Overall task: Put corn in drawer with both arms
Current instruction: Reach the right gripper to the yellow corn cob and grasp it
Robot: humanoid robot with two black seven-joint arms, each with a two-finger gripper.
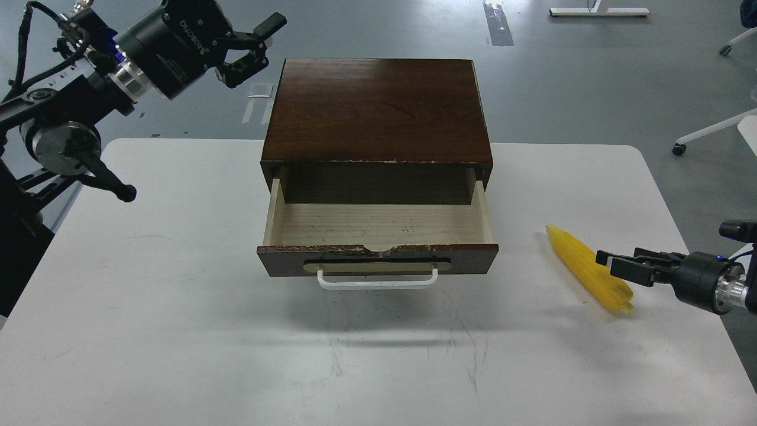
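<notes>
Bright yellow ridged plastic corn cob (588, 269) lies on white table (177, 296), right of the open pale-wood drawer (378, 228). Right gripper (615, 266) is at its thick end; finger state cannot be told. Left gripper (254, 44) is spread, raised. Risk: tapered cob rolls away if pinched off-centre.

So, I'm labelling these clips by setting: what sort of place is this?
Probably a robotics lab or office workspace, not a home. A bare white table stands on grey floor with tape marks, castor chair legs show at the right, and the only props are a wooden box and a toy corn.
</notes>
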